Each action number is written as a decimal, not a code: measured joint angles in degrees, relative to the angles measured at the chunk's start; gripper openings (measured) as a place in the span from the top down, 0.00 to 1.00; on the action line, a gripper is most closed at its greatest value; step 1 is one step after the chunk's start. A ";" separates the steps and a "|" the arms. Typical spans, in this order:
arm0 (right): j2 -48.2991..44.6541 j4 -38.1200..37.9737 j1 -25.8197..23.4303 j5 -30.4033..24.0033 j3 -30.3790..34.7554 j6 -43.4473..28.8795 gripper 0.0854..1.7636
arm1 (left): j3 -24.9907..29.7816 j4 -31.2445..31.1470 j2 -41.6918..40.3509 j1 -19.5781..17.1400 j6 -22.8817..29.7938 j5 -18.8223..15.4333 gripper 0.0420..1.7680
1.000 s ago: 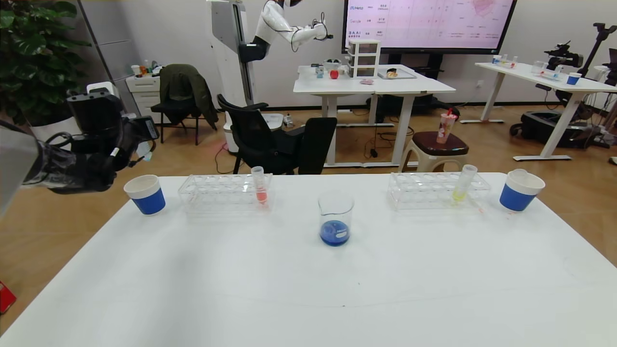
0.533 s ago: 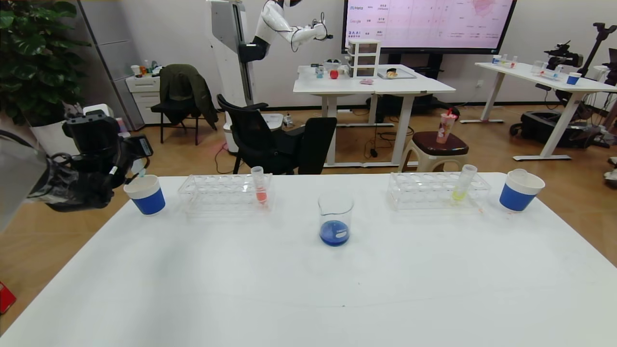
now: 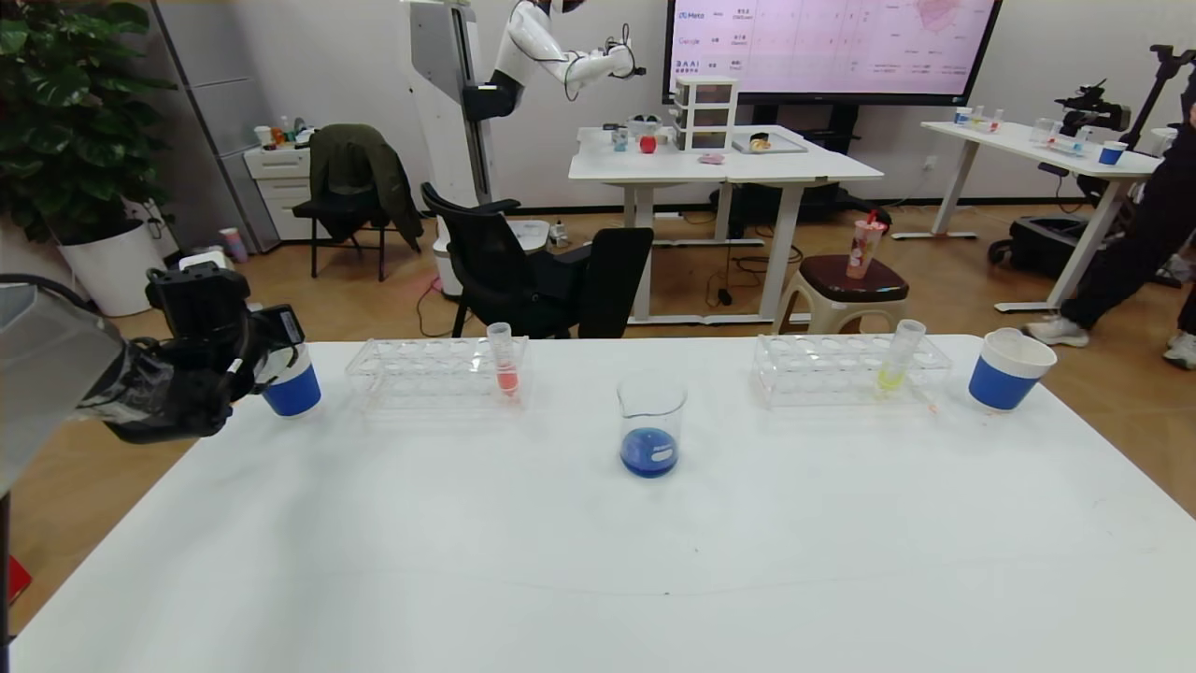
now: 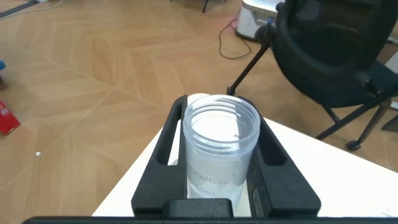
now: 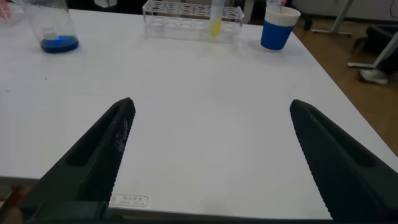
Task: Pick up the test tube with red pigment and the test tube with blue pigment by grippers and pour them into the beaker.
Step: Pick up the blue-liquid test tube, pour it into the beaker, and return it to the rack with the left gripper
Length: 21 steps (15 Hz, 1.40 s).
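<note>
At the table's left edge, the left gripper (image 3: 266,360) holds an emptied clear tube (image 4: 221,146) upright beside the paper cup (image 3: 291,391). The test tube with red pigment (image 3: 505,360) stands upright in the rack (image 3: 411,374) to its right, nearer this arm; blue liquid lies in the beaker (image 3: 650,425). The right gripper (image 5: 211,155) is wide open.

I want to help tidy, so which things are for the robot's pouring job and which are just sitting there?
For the job: slim clear tube of red liquid; small clear glass beaker holding blue liquid; empty clear plastic tube in the left gripper; open right gripper.
Just lying about: slim tube of yellow liquid; two clear plastic racks; two blue-banded white paper cups.
</note>
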<state>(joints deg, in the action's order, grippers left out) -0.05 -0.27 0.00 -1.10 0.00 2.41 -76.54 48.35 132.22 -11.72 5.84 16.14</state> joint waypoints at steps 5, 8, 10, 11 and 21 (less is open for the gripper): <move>0.00 0.00 0.00 0.00 0.00 0.01 0.02 | 1.94 2.08 0.39 0.04 -0.41 -0.02 0.72; 0.00 0.02 0.00 0.00 0.00 0.01 0.02 | 3.04 2.84 0.33 -0.02 -1.05 0.01 0.72; 0.00 0.02 0.00 0.00 0.00 0.00 0.02 | 3.32 2.84 -0.13 0.15 -1.05 0.00 0.72; 0.00 0.02 0.00 -0.02 0.00 0.01 0.02 | 3.32 2.83 -0.46 0.28 -1.07 0.01 0.72; 0.00 0.02 0.00 0.00 0.00 0.00 0.02 | 6.31 5.49 -1.05 0.54 -1.85 -0.35 0.18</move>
<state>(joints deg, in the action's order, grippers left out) -0.05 -0.24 0.00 -1.10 0.00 2.41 -70.23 53.83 131.17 -11.18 3.99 15.79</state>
